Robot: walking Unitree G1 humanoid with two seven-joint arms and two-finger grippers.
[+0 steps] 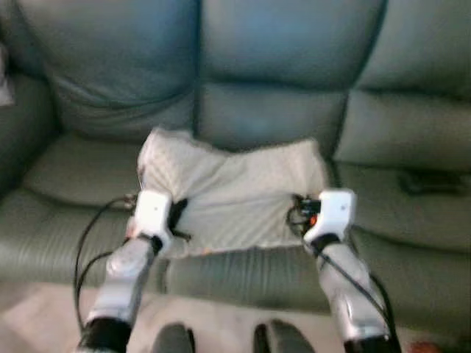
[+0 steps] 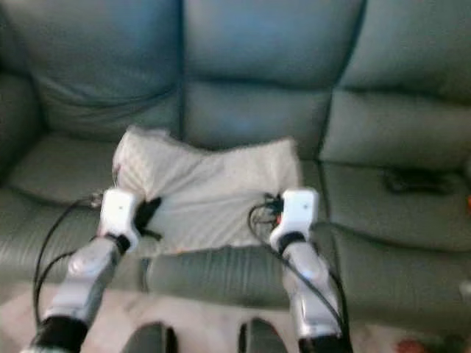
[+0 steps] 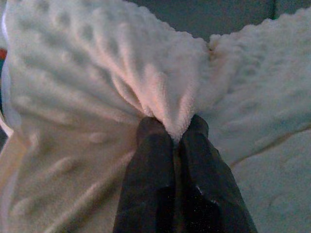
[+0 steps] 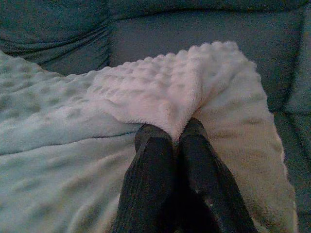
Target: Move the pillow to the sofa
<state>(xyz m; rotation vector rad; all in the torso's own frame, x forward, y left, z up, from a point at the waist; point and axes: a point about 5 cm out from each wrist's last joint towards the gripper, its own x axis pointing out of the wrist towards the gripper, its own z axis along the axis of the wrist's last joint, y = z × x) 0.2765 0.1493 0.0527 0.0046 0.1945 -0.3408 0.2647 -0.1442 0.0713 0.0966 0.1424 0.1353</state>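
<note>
Left wrist view shows the left gripper [image 3: 177, 131] pinching a fold of the cream, bumpy fleece pillow [image 1: 235, 195]; the right gripper [image 4: 177, 133] pinches likewise at 3 o'clock — holding it up in front of the grey-green leather sofa [image 1: 294, 51].

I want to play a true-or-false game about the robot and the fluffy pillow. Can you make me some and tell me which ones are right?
1. The pillow is held up above the sofa seat. True.
2. The left gripper has its fingers pinched on a fold of the pillow. True.
3. The right gripper is open and far away from the pillow. False: it is shut on the pillow's fabric too.
4. The pillow is bright red. False: it is cream-white and bumpy.
5. A dark object lies on the sofa seat to the robot's right of the pillow. True.
</note>
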